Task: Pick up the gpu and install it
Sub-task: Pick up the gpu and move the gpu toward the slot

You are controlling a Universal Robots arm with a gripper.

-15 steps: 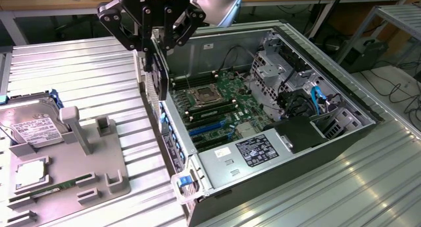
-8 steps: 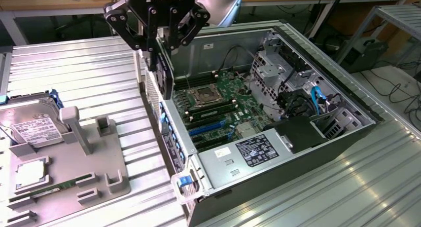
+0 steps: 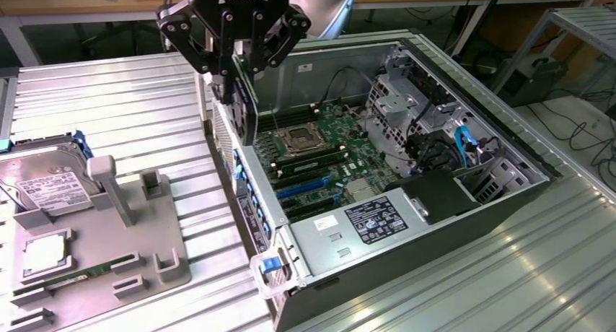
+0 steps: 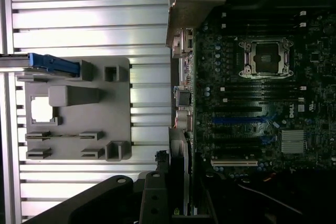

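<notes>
While it hangs on edge, the gpu (image 3: pixel 242 112) sits pinched in the gripper (image 3: pixel 236 68), whose fingers we see pressed onto its upper end. It hovers over the open computer case (image 3: pixel 433 263), at the wall on the exterior view's left, beside the motherboard (image 3: pixel 327 148). A grey fixture (image 3: pixel 106 238) lies nearby on the ribbed surface (image 3: pixel 539 274).

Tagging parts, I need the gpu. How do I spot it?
Find the open black computer case. At its wall on the exterior view's left, the black gripper holds a thin flat card edge-on. Unlike the boxy silver hard drive on the grey tray, it hangs upright.
</notes>
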